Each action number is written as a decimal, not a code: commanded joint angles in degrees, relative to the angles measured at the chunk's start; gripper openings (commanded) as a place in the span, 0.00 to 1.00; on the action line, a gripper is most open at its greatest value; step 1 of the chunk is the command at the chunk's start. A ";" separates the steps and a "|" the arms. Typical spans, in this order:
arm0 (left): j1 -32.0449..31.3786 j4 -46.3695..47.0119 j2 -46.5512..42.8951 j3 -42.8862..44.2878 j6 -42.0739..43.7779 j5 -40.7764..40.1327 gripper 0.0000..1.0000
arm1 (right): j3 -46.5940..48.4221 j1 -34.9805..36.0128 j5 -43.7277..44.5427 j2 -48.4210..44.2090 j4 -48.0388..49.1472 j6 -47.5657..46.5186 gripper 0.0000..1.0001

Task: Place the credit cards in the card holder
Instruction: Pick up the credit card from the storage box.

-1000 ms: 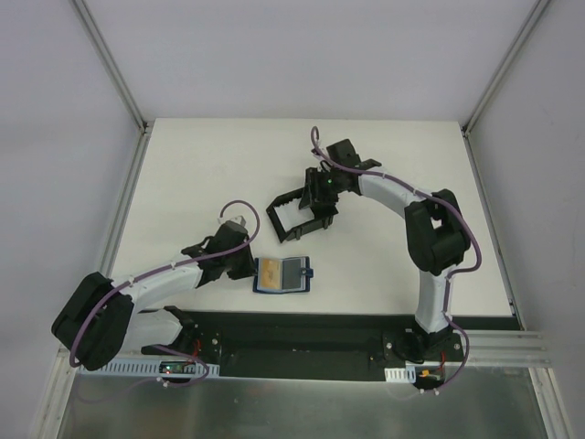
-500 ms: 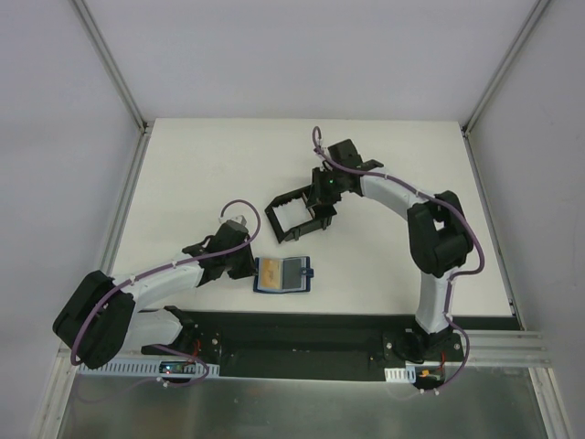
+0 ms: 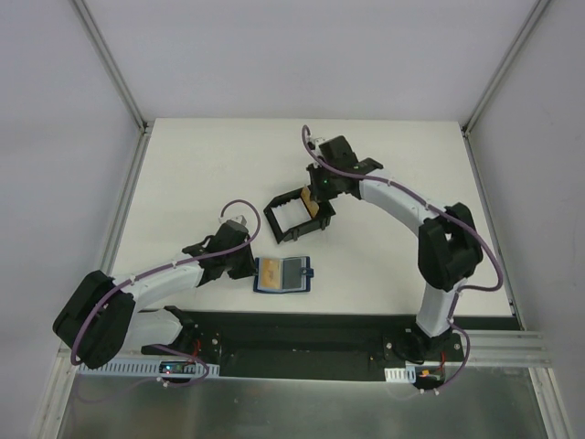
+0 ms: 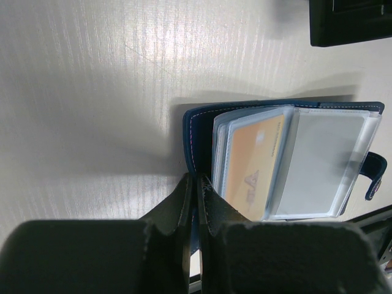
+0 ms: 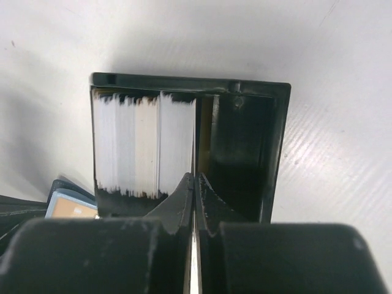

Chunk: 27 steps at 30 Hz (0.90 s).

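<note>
Right jaws pinch one card [image 3: 311, 203] on edge inside the box [image 5: 190, 84], beside the stack [image 5: 144, 144]. Left jaws, pressed together, nip the open holder [image 4: 282, 162], which lies just nearward of the box. A skewed lift could drag neighbouring cards out, or the thin card could slip.

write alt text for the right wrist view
The right tool, shut on the edge of one thin credit card, hangs over a black box frame on the white table. A stack of whitish and tan cards stands on edge in its left half; the blue card holder peeks in at lower left.
</note>
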 commanded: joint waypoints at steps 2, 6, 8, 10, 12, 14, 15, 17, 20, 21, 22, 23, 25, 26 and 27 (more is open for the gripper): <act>-0.36 -2.13 0.64 0.77 1.29 0.05 0.00 | -0.30 2.60 12.30 -9.92 -1.64 -3.72 0.00; -0.36 -2.13 1.34 1.12 1.73 0.31 0.00 | -3.03 5.59 20.03 -15.54 -4.27 -3.46 0.00; -0.36 -2.21 1.34 1.03 1.65 0.40 0.00 | -4.26 6.91 22.94 -17.91 -7.43 -1.45 0.00; -0.36 -2.30 1.25 1.12 1.65 0.49 0.00 | -6.62 8.22 24.17 -21.25 -9.81 1.10 0.01; -0.36 -2.13 1.17 1.21 1.73 0.66 0.00 | -9.96 9.89 25.32 -25.02 -11.22 3.47 0.00; -0.36 -2.22 0.73 1.29 1.82 0.92 0.00 | -14.44 11.56 24.63 -28.37 -12.37 8.74 0.00; -0.36 -2.22 0.64 1.29 1.65 0.93 0.00 | -17.16 12.44 24.53 -29.69 -12.46 10.76 0.00; -0.36 -2.13 0.11 1.21 1.73 1.01 0.00 | -22.95 15.25 24.71 -32.41 -11.41 14.02 0.00; -0.36 -2.22 -0.41 0.94 1.73 1.28 0.00 | -29.03 18.59 25.41 -33.31 -6.85 17.98 0.00; -0.36 -2.22 -0.42 0.94 1.73 1.37 0.00 | -30.09 19.04 25.58 -32.70 -5.88 18.94 0.00; -0.36 -2.22 -0.33 1.03 1.91 1.37 0.00 | -31.15 19.65 26.37 -31.82 -4.91 19.39 0.00; -0.36 -2.22 -0.33 0.94 1.82 1.54 0.00 | -31.77 19.92 26.72 -30.94 -3.85 19.57 0.00; -0.36 -2.22 -0.15 0.94 1.91 1.63 0.00 | -32.47 20.27 27.77 -28.75 -2.97 20.27 0.01; -0.36 -2.22 -0.07 0.77 1.91 1.72 0.00 | -33.00 20.53 27.78 -27.95 -1.75 20.27 0.01; -0.36 -2.22 -0.15 0.68 1.91 1.72 0.00 | -33.44 20.62 27.70 -27.25 -0.86 20.53 0.01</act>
